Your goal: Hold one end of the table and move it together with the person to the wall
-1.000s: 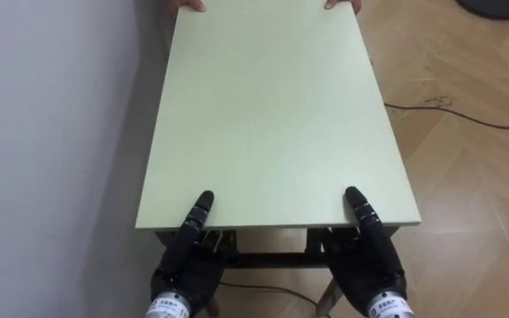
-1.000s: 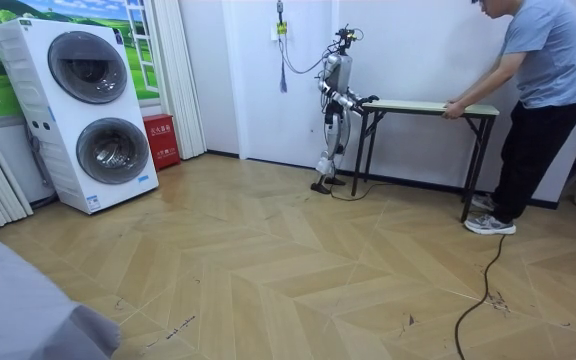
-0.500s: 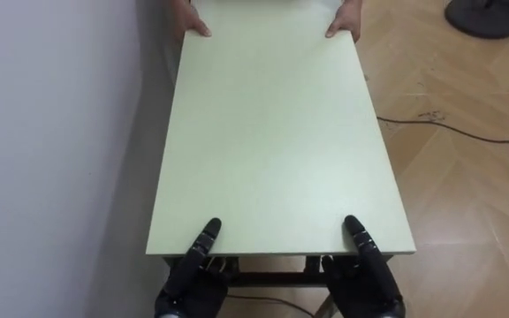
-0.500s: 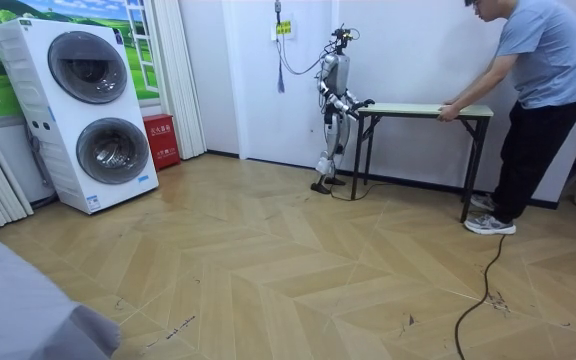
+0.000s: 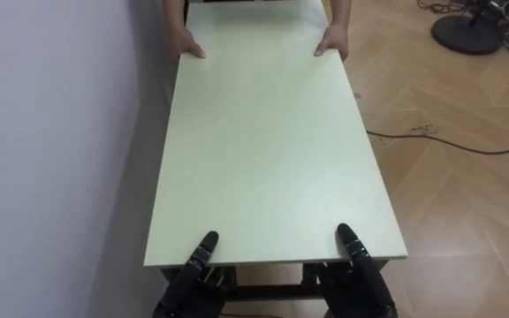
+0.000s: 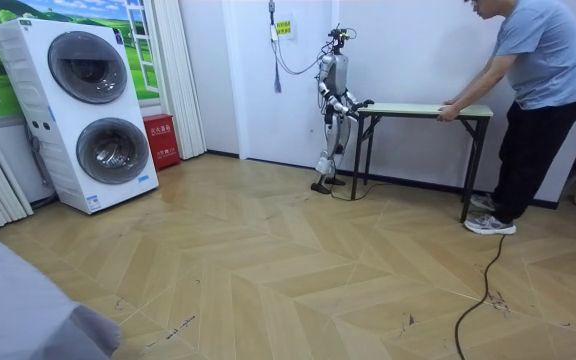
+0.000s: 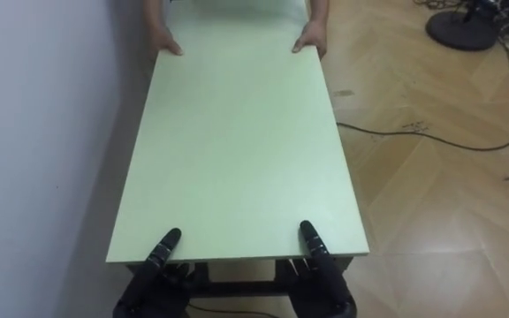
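Standing at one short end of the pale green desk (image 5: 268,141), the robot has its left hand (image 5: 201,252) and right hand (image 5: 353,246) at the near edge, one toward each corner. Each hand reaches up over the edge onto the top. The rest of it lies below the edge, partly cut off by the bottom of the eye views, so whether either hand is clamped on the desk or merely bearing it cannot be told. A dark frame (image 5: 268,287) shows under the top between them.

Short of the far end a person's hand (image 5: 186,44) rests on the long side nearest the wall (image 5: 51,132), and the person's other hand (image 5: 332,40) on the opposite side; the forearms are cut off at the top. The desk's long side runs just beside that white wall on the robot's left, with herringbone wood floor (image 5: 449,203) on its right. A round black base (image 5: 467,34) sits at the upper right.

In the room view the person (image 6: 533,90) leans forward at the desk's right end and the robot is at its left end. Whether the black desk legs (image 6: 468,180) touch the floor is hard to make out.

A red box (image 6: 160,140) beside the stacked washing machines (image 6: 93,110) carries white characters, and a small yellow-green sign (image 6: 285,27) hangs on the wall near the robot's head — both too small to read
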